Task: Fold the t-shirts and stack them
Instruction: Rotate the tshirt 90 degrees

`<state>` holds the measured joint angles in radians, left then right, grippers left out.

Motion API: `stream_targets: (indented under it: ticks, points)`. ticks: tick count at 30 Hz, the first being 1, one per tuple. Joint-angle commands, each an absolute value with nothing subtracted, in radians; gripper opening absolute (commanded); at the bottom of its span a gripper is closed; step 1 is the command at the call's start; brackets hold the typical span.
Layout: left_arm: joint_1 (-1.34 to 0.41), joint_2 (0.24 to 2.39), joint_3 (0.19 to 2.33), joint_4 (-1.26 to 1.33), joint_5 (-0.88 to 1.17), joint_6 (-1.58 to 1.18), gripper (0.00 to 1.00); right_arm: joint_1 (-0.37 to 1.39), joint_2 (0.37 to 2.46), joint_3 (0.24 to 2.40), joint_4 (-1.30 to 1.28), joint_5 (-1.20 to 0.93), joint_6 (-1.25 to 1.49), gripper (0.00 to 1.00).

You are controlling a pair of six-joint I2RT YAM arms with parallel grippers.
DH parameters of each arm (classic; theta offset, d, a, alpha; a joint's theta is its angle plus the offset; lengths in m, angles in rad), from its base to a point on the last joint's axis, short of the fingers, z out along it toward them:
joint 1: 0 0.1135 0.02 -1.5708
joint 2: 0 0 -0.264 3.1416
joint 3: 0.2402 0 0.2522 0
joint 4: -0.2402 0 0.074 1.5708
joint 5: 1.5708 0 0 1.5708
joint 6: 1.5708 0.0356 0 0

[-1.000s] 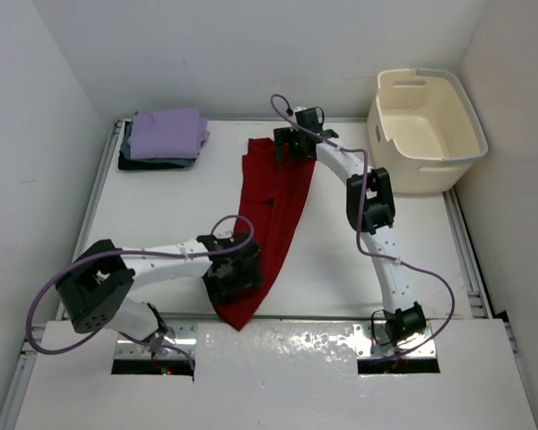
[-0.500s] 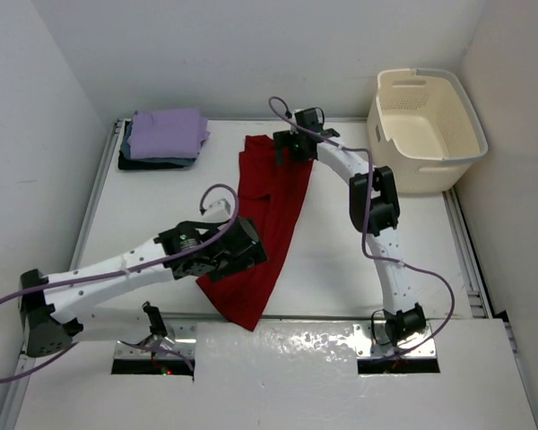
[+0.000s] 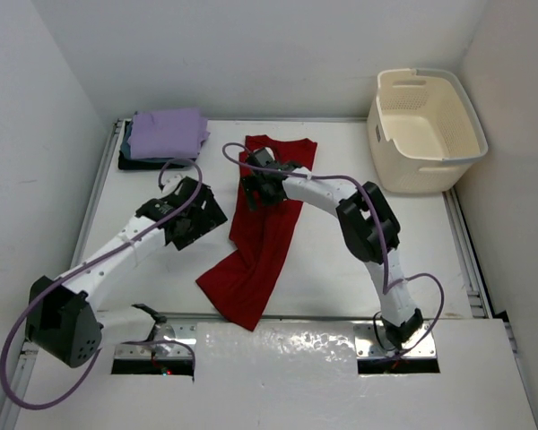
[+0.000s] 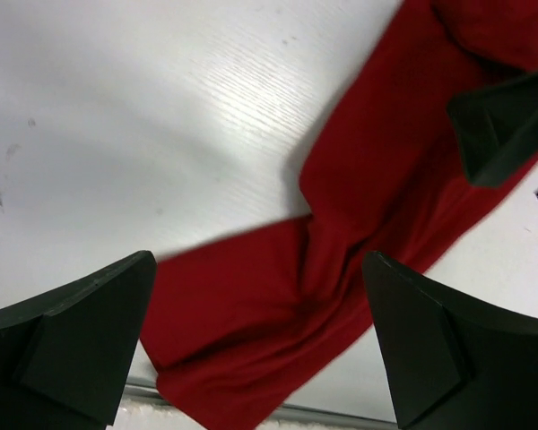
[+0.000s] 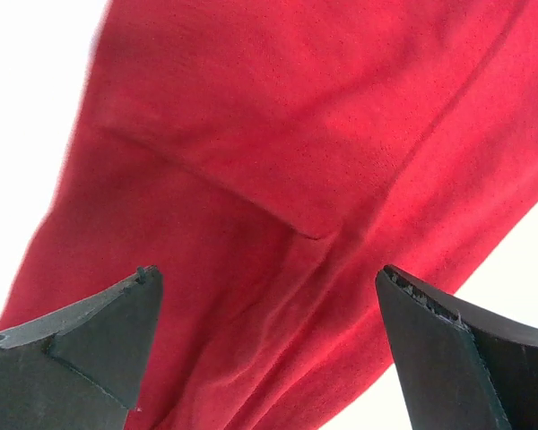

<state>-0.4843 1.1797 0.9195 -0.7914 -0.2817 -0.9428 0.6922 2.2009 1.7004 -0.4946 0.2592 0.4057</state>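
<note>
A white tabletop (image 3: 359, 255) is seen from above, with two white robot arms reaching over it. A red t-shirt (image 3: 267, 235) is laid along the middle as a long, rumpled strip, its far end flatter and its near end angled toward the left. The right tool (image 5: 267, 278) is held just above the shirt's far part, jaws spread wide with nothing gripped. The left tool (image 4: 258, 269) is held over the tabletop at the shirt's left edge, likewise released and empty. In the far left corner, a folded lavender t-shirt (image 3: 166, 133) is stacked on darker folded t-shirts (image 3: 152, 163). A cream laundry basket (image 3: 421, 172) is set at the far right.
</note>
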Motion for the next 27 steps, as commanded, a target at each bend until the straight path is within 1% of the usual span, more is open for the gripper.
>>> stream_targets:
  ticks: [1, 5, 8, 9, 13, 19, 23, 25, 27]
  points:
    - [-0.420, 1.216, 0.911, -0.693, -0.210, -0.816, 1.00, 0.676, 2.221, 1.706, -0.517, 0.357, 0.503, 0.99]
    - [-0.345, 1.272, 0.917, -0.680, -0.167, -0.764, 1.00, 0.676, 2.246, 1.680, -0.512, 0.353, 0.538, 0.99]
    - [-0.299, 1.308, 0.923, -0.663, -0.128, -0.733, 1.00, 0.664, 2.321, 1.745, -0.547, 0.334, 0.529, 0.99]
    - [-0.287, 1.318, 0.926, -0.664, -0.120, -0.727, 1.00, 0.641, 2.363, 1.762, -0.557, 0.303, 0.529, 0.99]
    - [-0.256, 1.357, 0.936, -0.658, -0.097, -0.700, 1.00, 0.574, 2.424, 1.804, -0.558, 0.224, 0.528, 0.99]
    - [-0.249, 1.425, 0.951, -0.621, -0.011, -0.646, 1.00, 0.454, 2.535, 1.988, -0.583, 0.176, 0.413, 0.99]
    - [-0.249, 1.471, 0.960, -0.606, 0.063, -0.597, 1.00, 0.408, 2.641, 2.224, -0.586, 0.109, 0.267, 0.99]
    - [-0.250, 1.489, 0.959, -0.594, 0.115, -0.572, 1.00, 0.393, 2.658, 2.270, -0.568, 0.107, 0.206, 0.99]
    - [-0.250, 1.497, 0.943, -0.588, 0.143, -0.555, 1.00, 0.387, 2.634, 2.266, -0.497, 0.104, 0.149, 0.99]
